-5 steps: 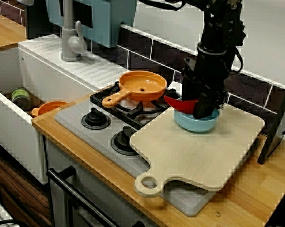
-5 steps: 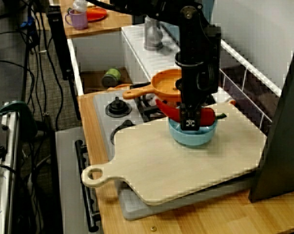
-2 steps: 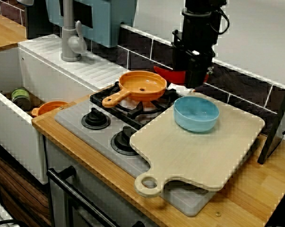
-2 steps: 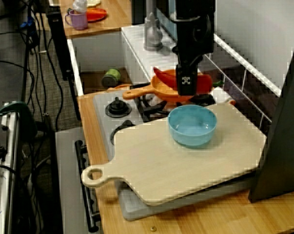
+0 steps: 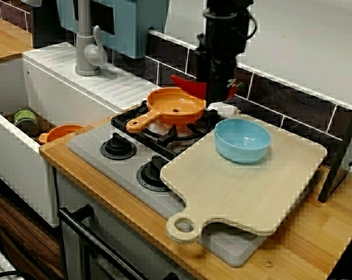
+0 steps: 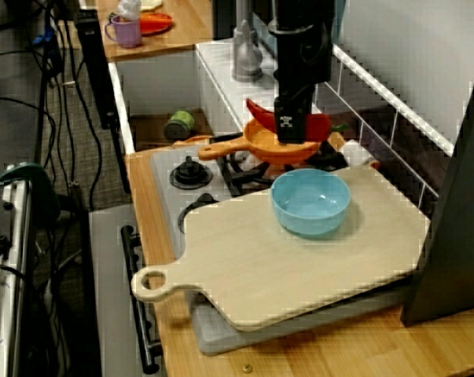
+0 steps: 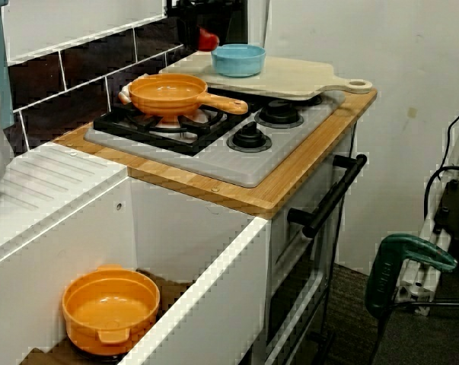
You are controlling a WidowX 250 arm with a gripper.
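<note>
Side view: hand (image 6: 292, 135) grips a red pepper (image 6: 257, 113) over the stove (image 6: 164, 157) set in a wooden counter (image 6: 142, 200).

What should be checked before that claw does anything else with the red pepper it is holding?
1. Grip: claw shut on the red pepper, both ends sticking out. Ok.
2. Pepper in the air, touching nothing below. Ok.
3. Orange pan flat on the burner, nothing in it. Ok.
4. Blue bowl upright and empty on the cutting board. Ok.
5. Board steady where it lies over the stove edge. Cannot tell.
6. Room between the arm and the tiled wall. Cannot tell.
</note>
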